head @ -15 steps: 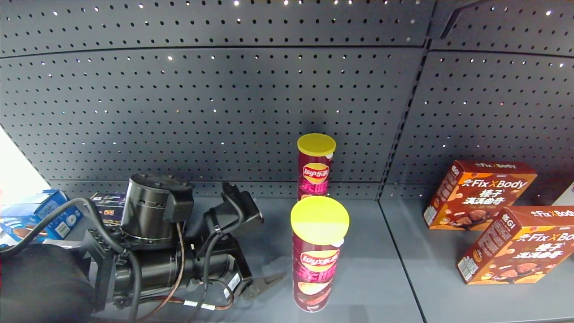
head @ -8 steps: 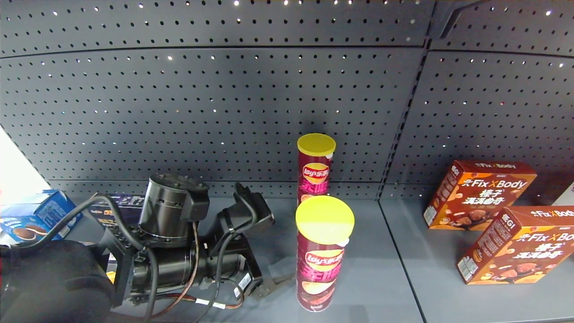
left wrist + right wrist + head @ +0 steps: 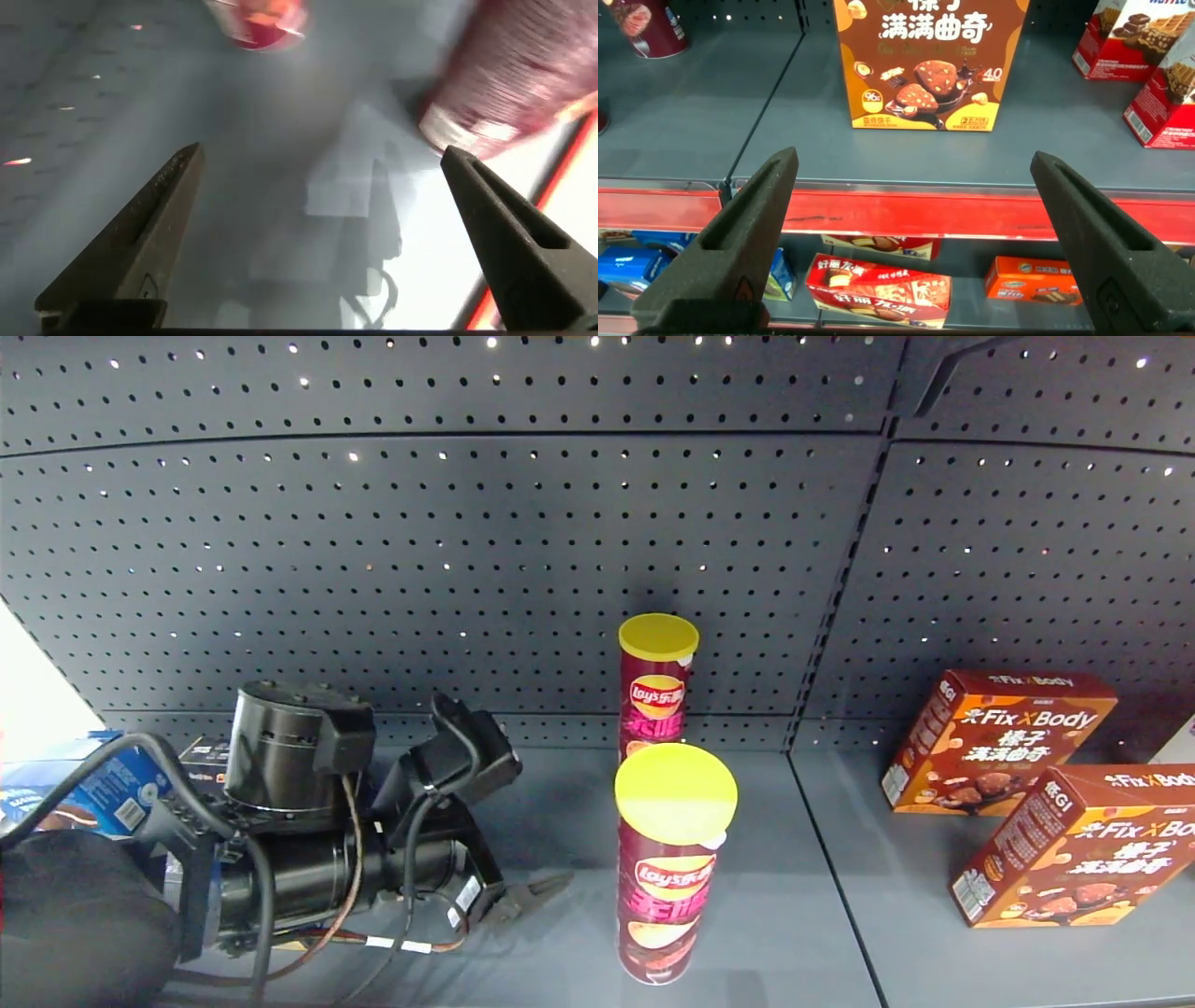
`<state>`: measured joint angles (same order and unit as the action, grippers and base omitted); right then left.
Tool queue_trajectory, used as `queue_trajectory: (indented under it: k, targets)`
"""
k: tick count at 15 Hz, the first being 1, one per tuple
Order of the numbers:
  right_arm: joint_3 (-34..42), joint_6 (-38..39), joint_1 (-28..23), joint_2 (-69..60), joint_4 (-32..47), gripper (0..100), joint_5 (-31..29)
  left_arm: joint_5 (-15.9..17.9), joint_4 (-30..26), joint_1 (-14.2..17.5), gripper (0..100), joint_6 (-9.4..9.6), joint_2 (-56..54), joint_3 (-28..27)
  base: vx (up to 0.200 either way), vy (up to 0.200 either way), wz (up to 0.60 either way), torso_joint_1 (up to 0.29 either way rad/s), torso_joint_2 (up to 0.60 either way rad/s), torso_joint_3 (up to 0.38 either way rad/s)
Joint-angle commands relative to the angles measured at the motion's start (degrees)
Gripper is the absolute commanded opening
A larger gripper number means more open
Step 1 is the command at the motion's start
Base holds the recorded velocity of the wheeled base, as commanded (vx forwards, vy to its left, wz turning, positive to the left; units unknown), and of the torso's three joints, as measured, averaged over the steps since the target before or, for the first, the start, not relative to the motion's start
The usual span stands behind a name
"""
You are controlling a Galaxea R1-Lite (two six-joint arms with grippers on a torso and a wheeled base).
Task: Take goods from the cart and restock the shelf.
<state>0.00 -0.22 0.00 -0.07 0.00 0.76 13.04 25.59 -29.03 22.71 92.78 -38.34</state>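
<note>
Your left end effector (image 3: 320, 154) lies low over the shelf (image 3: 794, 905), at 9 o'clock of the front can (image 3: 674, 873), near but not touching, fingers spread wide and holding nothing. The rear can (image 3: 657, 686) stands upright at 12 o'clock of it. Your right end effector (image 3: 910, 233) gapes wide, facing a brown box (image 3: 929, 61).
</note>
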Motion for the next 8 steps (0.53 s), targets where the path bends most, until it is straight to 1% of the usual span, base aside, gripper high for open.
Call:
queue_trajectory:
  k: [1,2,3,4,5,6,7,8]
  targets:
    - [0.0,0.0,0.0,0.1,0.0,100,0.0,-1.9,-0.1,3.6,100,-0.74,-6.4,-0.3,0.000,0.000,0.00,0.000,0.00,0.000]
    - [0.0,0.0,0.0,0.1,0.0,100,0.0,-4.0,-0.2,4.9,100,-3.11,-9.1,-0.2,0.000,0.000,0.00,0.000,0.00,0.000]
    - [0.0,0.0,0.0,0.1,0.0,100,0.0,-6.2,-0.1,5.3,100,-6.80,-11.6,-0.2,0.000,0.000,0.00,0.000,0.00,0.000]
    - [0.0,0.0,0.0,0.1,0.0,100,0.0,-8.3,-0.1,5.2,100,-9.18,-13.7,0.0,0.000,0.000,0.00,0.000,0.00,0.000]
    - [0.0,0.0,0.0,0.1,0.0,100,0.0,-11.2,-0.1,5.2,100,-11.46,-17.7,0.3,0.000,0.000,0.00,0.000,0.00,0.000]
    - [0.0,0.0,0.0,0.1,0.0,100,0.0,-12.3,-0.2,5.0,100,-12.52,-20.5,0.5,0.000,0.000,0.00,0.000,0.00,0.000]
    - [0.0,0.0,0.0,0.1,0.0,100,0.0,-14.0,-0.3,4.9,100,-13.13,-25.1,1.5,0.000,0.000,0.00,0.000,0.00,0.000]
    - [0.0,0.0,0.0,0.1,0.0,100,0.0,-15.3,-0.7,5.0,100,-13.22,-28.6,2.2,0.000,0.000,0.00,0.000,0.00,0.000]
